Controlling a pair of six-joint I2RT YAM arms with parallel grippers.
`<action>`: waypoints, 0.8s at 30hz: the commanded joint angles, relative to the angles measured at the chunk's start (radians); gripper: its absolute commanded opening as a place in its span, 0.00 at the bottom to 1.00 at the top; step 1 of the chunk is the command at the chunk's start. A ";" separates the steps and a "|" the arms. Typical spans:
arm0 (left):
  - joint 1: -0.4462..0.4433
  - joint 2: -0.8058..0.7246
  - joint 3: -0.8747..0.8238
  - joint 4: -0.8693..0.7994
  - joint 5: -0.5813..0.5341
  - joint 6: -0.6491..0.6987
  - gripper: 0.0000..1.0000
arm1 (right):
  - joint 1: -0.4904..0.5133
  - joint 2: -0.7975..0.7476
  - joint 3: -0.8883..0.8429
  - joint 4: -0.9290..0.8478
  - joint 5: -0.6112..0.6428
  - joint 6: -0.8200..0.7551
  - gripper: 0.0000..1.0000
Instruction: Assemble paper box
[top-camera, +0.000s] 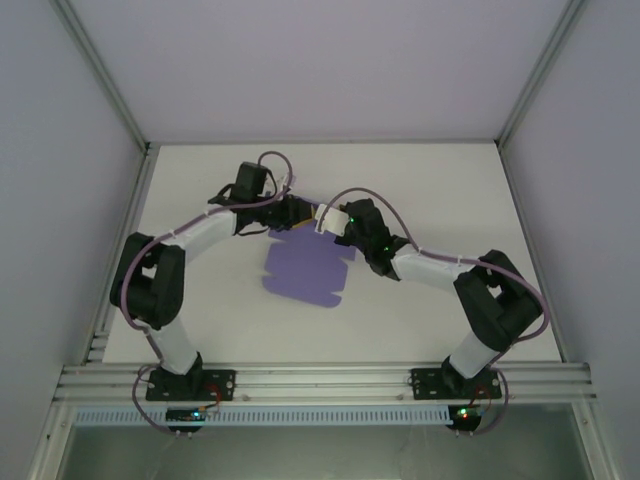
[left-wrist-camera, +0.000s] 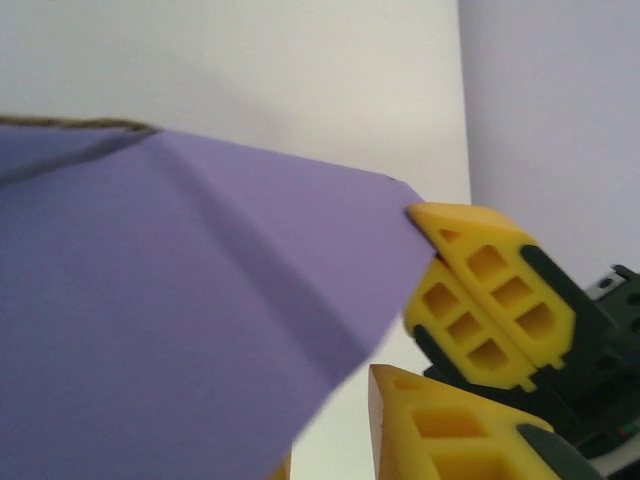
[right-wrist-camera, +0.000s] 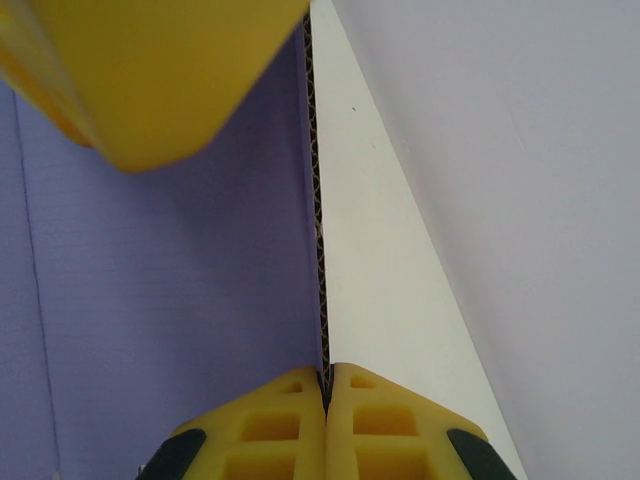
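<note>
Where the two arms reach in from their bases on the near rail (top-camera: 320, 380), the paper box (top-camera: 305, 268) is an unfolded lavender sheet over the middle of the white table (top-camera: 440, 190), its far edge held up above it. At the sheet's far edge the right gripper (right-wrist-camera: 326, 378) has its yellow jaws pressed fully together on the card. The corrugated edge of the card runs straight out from between them. The left wrist view shows this grip at a corner of the sheet, and a crease crosses the purple face. Just beside it, the left gripper (top-camera: 288, 212) sits over the same far edge with one yellow finger close against the card's face. Its jaws are apart and do not clamp the card. Beyond both grippers are bare table and the pale back wall (top-camera: 320, 60), and nothing stands between the grippers and the sheet.
</note>
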 joint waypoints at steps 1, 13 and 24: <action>0.000 -0.068 -0.001 0.021 0.040 0.037 0.33 | -0.004 -0.014 0.003 0.000 -0.009 0.017 0.00; 0.107 -0.287 -0.061 -0.218 -0.412 0.133 0.39 | -0.022 -0.019 0.010 -0.021 -0.026 0.017 0.00; 0.070 -0.048 0.097 -0.152 -0.253 0.172 0.13 | -0.003 -0.007 0.022 -0.028 -0.006 0.028 0.00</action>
